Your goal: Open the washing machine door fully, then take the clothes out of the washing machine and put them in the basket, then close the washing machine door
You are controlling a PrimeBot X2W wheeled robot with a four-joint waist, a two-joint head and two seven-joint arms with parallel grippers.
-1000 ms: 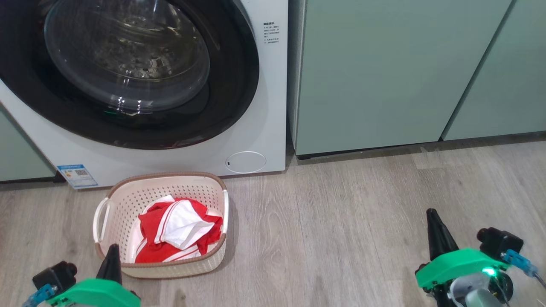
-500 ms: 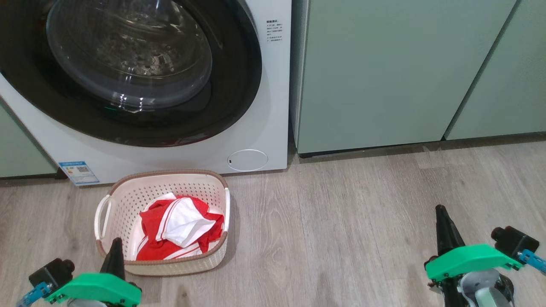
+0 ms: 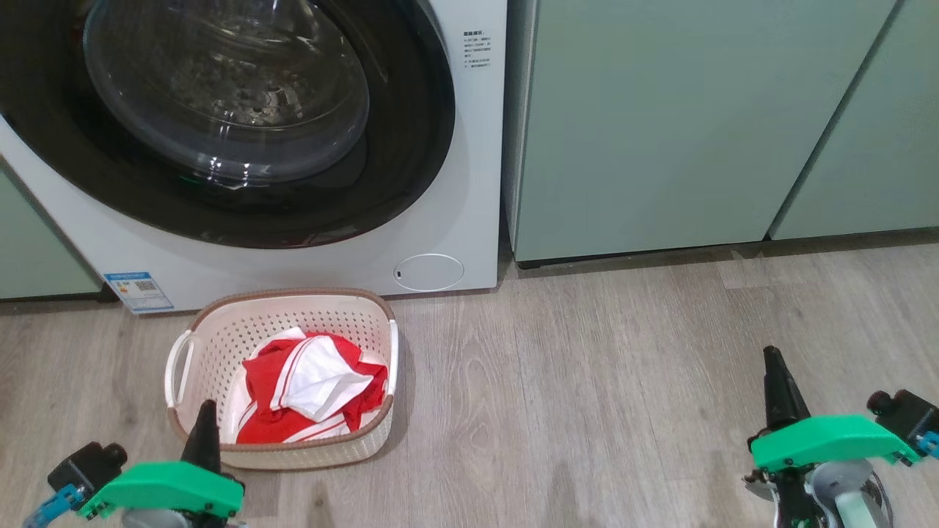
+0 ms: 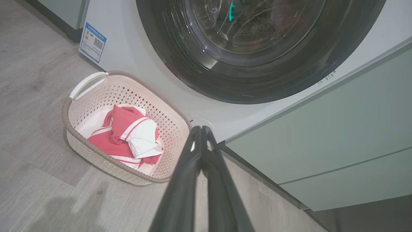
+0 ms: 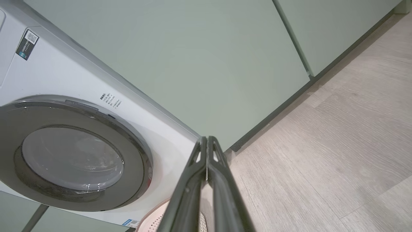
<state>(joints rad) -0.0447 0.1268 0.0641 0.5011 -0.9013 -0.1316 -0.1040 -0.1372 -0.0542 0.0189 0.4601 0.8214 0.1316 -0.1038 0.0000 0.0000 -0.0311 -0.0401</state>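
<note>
Whole head view slides slightly right and up over the last second, machine and basket together, so that's the camera moving, not the scene. Machine (image 3: 469,183) stands between pale green cabinets (image 3: 660,132). Door (image 3: 411,147) sits flush in its front and looks shut, no gap in either wrist view. I see nothing red behind the glass. Basket (image 3: 290,295) is on the floor (image 3: 587,403) just in front of the machine, clothes (image 3: 308,396) bunched inside it below the rim. Both grippers shift more than the background does, the right one outward, so the arms are moving a bit too. Left gripper (image 3: 205,407) overlaps the basket's near wall in head view, but the left wrist view shows it clear of the basket. Right gripper (image 3: 772,356) is over bare floor, well apart from everything. Both sets of jaws are pressed closed, holding nothing. My read: all three steps look done and the arms are settling to rest. I can't confirm the latch from here.
</note>
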